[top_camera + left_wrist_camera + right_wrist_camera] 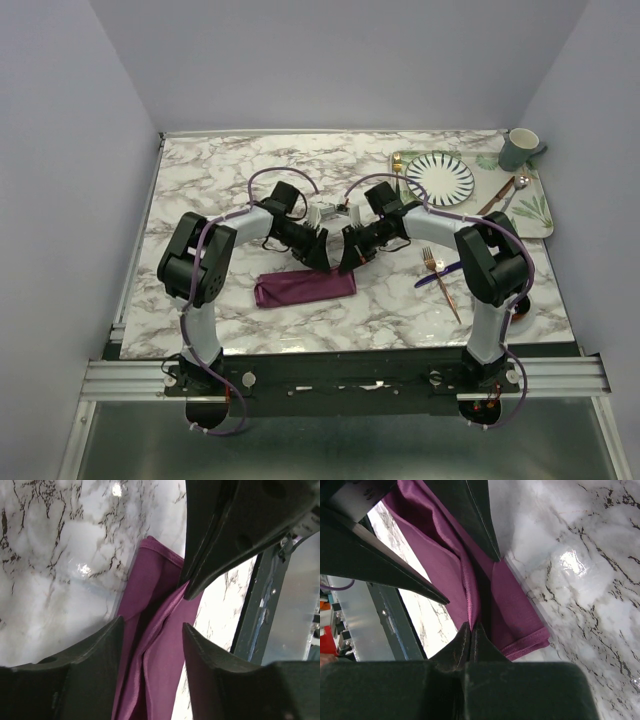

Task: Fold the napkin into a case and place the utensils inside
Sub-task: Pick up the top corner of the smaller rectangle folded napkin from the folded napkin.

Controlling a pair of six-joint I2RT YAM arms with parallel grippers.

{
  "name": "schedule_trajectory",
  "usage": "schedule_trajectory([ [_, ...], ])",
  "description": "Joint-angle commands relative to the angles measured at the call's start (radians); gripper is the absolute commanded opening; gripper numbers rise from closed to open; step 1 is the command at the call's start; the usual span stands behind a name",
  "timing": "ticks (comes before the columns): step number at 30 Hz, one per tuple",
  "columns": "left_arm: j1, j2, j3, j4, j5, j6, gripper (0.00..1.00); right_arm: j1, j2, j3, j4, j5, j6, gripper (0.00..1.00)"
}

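**Two grippers meet over the folded purple cloth**

The napkin (305, 288) lies as a long, narrow purple strip on the marble table (220, 190), toward the near edge and between the two arms. Both arms reach inward, and their tips nearly meet over the strip's right-hand end.

The right gripper (346, 262) has its jaws pressed together. In its own wrist view a raised ridge of cloth runs straight into the closed fingertips (471, 630), so it appears to pinch the napkin's upper layer. The layer below lies flat, with its hemmed corner on the marble just beside the tips.

The left gripper (322, 258) stands with its jaws apart. Its two dark fingers (85, 670) straddle the lifted fold without closing on it, and the point of the right gripper comes down onto the cloth just ahead of them.

The copper fork (447, 290) and the dark blue knife (425, 281) lie crossed on the table to the right of the napkin, near the right arm. At the far right corner a tray (545, 228) carries a striped plate (440, 177) and a grey-green mug (519, 149).
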Motion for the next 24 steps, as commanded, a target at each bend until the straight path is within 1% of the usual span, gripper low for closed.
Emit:
schedule_trajectory([
  [1,-0.012,0.019,-0.004,0.084,0.040,-0.068,0.55,-0.010,0.010,-0.015,0.022,-0.032,0.031,0.01],
  [4,-0.015,0.017,-0.010,0.090,0.047,-0.088,0.48,-0.012,0.015,-0.013,0.027,-0.032,0.038,0.01],
  [11,-0.020,0.005,-0.036,0.093,0.049,-0.103,0.49,-0.021,0.024,-0.018,0.039,-0.038,0.058,0.01],
  [17,-0.018,-0.018,-0.077,0.144,0.069,-0.120,0.49,-0.033,0.027,-0.027,0.045,-0.037,0.068,0.01],
  [21,-0.020,-0.015,-0.085,0.164,0.077,-0.134,0.44,-0.040,0.030,-0.027,0.047,-0.038,0.071,0.01],
  [23,-0.018,-0.017,-0.083,0.176,0.073,-0.142,0.43,-0.040,0.031,-0.026,0.047,-0.038,0.069,0.01],
  [24,-0.020,-0.020,-0.082,0.180,0.070,-0.142,0.40,-0.040,0.033,-0.027,0.047,-0.038,0.069,0.01],
])
